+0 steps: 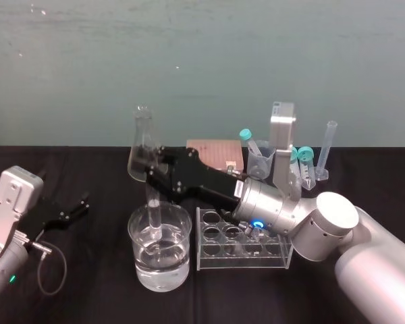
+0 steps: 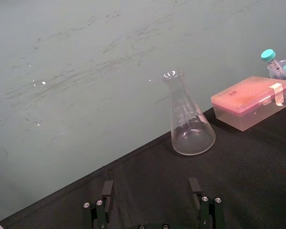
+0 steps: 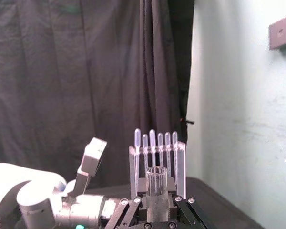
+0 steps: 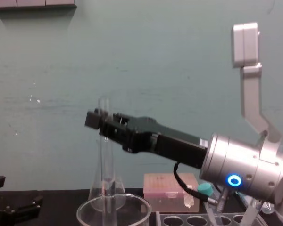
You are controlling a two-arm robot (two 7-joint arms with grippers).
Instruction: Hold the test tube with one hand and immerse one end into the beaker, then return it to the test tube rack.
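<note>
hand (image 1: 152, 177) clenched on test tube (image 1: 152, 202); lower end held inside beaker (image 1: 138, 268) beneath hand; left gripper (image 1: 77, 209) parked, fingers spread

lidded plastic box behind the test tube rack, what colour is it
Pink. The lidded plastic box shows best in the left wrist view.

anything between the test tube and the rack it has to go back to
Only the wall of the beaker. The right pincer holds the test tube upright in it; the test tube rack stands right beside it. The left pincer sits idle, far left.
</note>
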